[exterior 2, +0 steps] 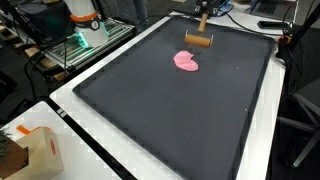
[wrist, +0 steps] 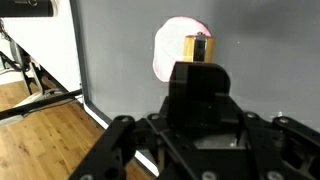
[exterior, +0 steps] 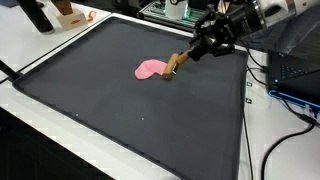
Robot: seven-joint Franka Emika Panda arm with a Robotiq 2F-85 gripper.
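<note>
A flat pink blob [exterior: 150,69] lies on the large dark mat [exterior: 120,110] near its far side; it also shows in the other exterior view [exterior 2: 187,61] and in the wrist view [wrist: 172,50]. My gripper [exterior: 207,42] is shut on a brown wooden tool [exterior: 175,63] that slants down, with its lower end at the blob's edge. In an exterior view the tool's wooden head [exterior 2: 199,41] sits just beyond the blob, below the gripper [exterior 2: 203,14]. In the wrist view the tool's end [wrist: 199,47] shows over the blob, past the dark gripper body [wrist: 200,95].
The mat lies on a white table [exterior 2: 70,95]. An orange-and-white box [exterior 2: 28,150] stands at one corner. Cables [exterior: 285,125] and a dark device [exterior: 295,75] lie beside the mat. A rack with electronics [exterior 2: 75,40] stands off the table. Wooden floor [wrist: 40,130] shows below.
</note>
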